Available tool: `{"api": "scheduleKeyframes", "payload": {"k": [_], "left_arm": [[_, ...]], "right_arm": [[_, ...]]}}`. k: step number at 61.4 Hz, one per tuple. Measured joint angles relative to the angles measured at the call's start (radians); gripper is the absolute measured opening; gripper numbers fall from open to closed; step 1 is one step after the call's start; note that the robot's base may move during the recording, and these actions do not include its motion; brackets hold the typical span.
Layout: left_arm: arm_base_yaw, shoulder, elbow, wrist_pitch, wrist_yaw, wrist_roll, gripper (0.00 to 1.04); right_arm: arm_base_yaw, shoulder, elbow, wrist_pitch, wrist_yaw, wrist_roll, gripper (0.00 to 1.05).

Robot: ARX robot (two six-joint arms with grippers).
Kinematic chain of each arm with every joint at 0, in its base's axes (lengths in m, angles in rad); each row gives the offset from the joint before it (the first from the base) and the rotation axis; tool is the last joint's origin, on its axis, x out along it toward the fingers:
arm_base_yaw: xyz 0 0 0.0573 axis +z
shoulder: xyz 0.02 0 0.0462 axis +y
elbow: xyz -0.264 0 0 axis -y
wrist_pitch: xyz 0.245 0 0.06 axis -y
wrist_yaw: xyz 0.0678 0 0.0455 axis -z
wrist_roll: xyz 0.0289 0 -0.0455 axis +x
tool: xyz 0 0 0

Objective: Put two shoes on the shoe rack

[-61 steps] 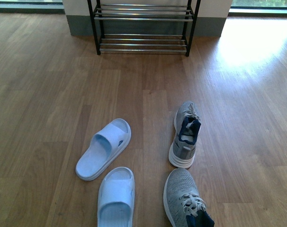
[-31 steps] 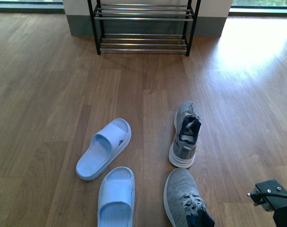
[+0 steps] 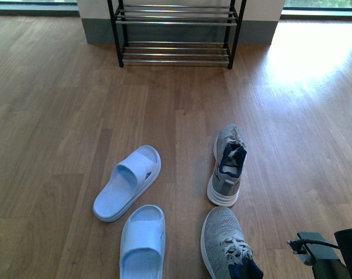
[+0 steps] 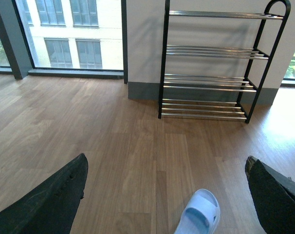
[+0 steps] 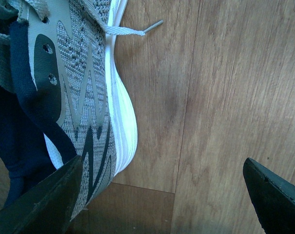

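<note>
**Change noted.** Two seconds ago the front view showed no arm. The right arm (image 3: 322,251) has since entered at the near right corner of the floor (image 3: 60,116) and moved inward towards the near sneaker (image 3: 227,244). Neither shoe nor the shoe rack (image 3: 176,35) has shifted.

**Meaning for the task.** I judge this to be the approach for the first pick. Nothing is lifted, and no shoe sits on the rack bars in view, so the task is at its start.

**Claws.**
- The right claw (image 5: 161,165) is spread with nothing pinched. One finger hangs over the near sneaker's flank; I cannot tell whether it touches.
- The left claw (image 4: 166,161) is also spread and holds nothing. It is raised and faces the rack.

**Task items.**
- Both sneakers lie on the floor towards its near edge, well apart from the rack at the far wall.
- The far sneaker (image 3: 227,165) sits just beyond the near one, toe towards the rack.
- The near sneaker's heel is cut off by the frame.
- Two pale slide sandals (image 3: 128,183) lie beside them towards the left edge.

**Appearance.** Close up, the near sneaker has a grey speckled knit upper with a darker overlay, a thick white sole and a navy lining. A lace (image 5: 133,30) trails loose onto the boards.
</note>
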Motion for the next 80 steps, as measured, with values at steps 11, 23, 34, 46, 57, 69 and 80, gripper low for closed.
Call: {"api": "scheduleKeyframes", "payload": {"k": [11, 23, 34, 46, 57, 69, 80], "left_arm": [[0.000, 0.000, 0.000, 0.000, 0.000, 0.000, 0.95], [0.000, 0.000, 0.000, 0.000, 0.000, 0.000, 0.95], [0.000, 0.000, 0.000, 0.000, 0.000, 0.000, 0.95], [0.000, 0.000, 0.000, 0.000, 0.000, 0.000, 0.95], [0.000, 0.000, 0.000, 0.000, 0.000, 0.000, 0.95], [0.000, 0.000, 0.000, 0.000, 0.000, 0.000, 0.95], [0.000, 0.000, 0.000, 0.000, 0.000, 0.000, 0.95]], "right_arm": [[0.033, 0.004, 0.024, -0.014, -0.009, 0.010, 0.95], [0.037, 0.040, 0.060, -0.012, -0.026, 0.018, 0.95], [0.024, 0.006, 0.049, -0.032, -0.033, 0.032, 0.95], [0.056, -0.077, 0.001, -0.026, -0.037, 0.051, 0.95], [0.093, -0.040, 0.014, -0.002, -0.030, 0.072, 0.95], [0.098, 0.036, 0.056, 0.001, -0.011, 0.079, 0.95], [0.082, 0.084, 0.097, 0.041, -0.016, 0.079, 0.95]]}}
